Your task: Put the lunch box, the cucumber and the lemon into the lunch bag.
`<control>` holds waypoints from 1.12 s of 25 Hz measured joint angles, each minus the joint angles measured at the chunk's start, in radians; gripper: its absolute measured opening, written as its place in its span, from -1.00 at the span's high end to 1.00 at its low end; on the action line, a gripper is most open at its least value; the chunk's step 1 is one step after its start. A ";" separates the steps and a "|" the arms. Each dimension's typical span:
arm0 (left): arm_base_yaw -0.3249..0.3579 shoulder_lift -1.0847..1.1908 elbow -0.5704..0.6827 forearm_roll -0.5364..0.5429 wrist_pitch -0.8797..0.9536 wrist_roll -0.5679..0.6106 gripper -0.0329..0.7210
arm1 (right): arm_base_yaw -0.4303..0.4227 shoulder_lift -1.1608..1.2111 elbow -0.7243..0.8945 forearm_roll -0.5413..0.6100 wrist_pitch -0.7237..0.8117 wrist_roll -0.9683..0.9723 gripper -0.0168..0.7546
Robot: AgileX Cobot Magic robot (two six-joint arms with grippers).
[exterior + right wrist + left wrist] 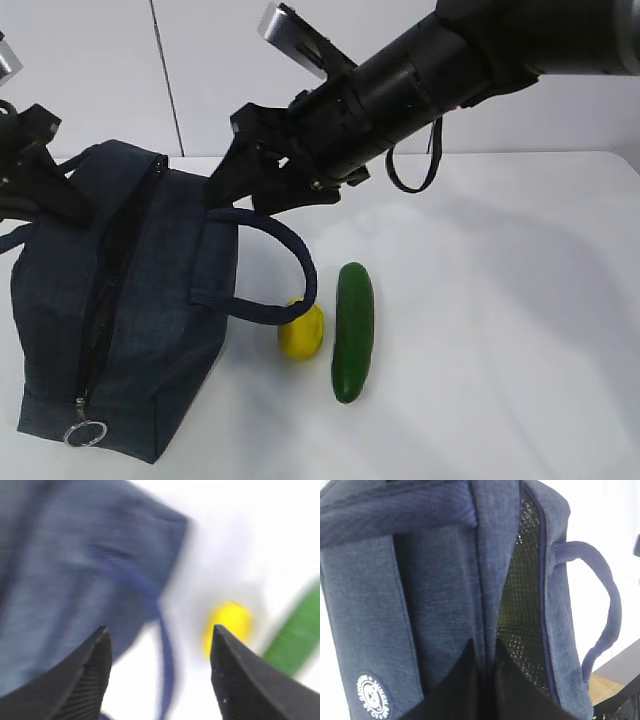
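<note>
White tabletop (520, 300), lemon (301, 330) and cucumber (353, 330) lying lengthwise beside the lunch bag (130, 320), below the right gripper (160, 645) with jaws spread; left gripper (487, 690) pinching the bag's edge.

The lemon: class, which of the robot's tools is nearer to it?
Right. The open right tool hangs above the bag, with the lemon just below and ahead. The left tool pinches the bag's far-side fabric, farther off.
</note>
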 joint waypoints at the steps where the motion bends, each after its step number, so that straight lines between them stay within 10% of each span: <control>1: 0.000 0.000 0.000 0.000 -0.001 0.000 0.92 | -0.002 -0.011 0.000 -0.048 -0.014 0.037 -0.22; 11: 0.000 0.000 0.000 0.000 -0.003 0.000 0.92 | -0.004 -0.054 0.082 -0.494 -0.125 0.558 -0.22; 28: 0.000 0.000 0.000 0.000 -0.016 0.000 0.92 | -0.006 0.040 0.097 -0.740 -0.187 0.725 -0.22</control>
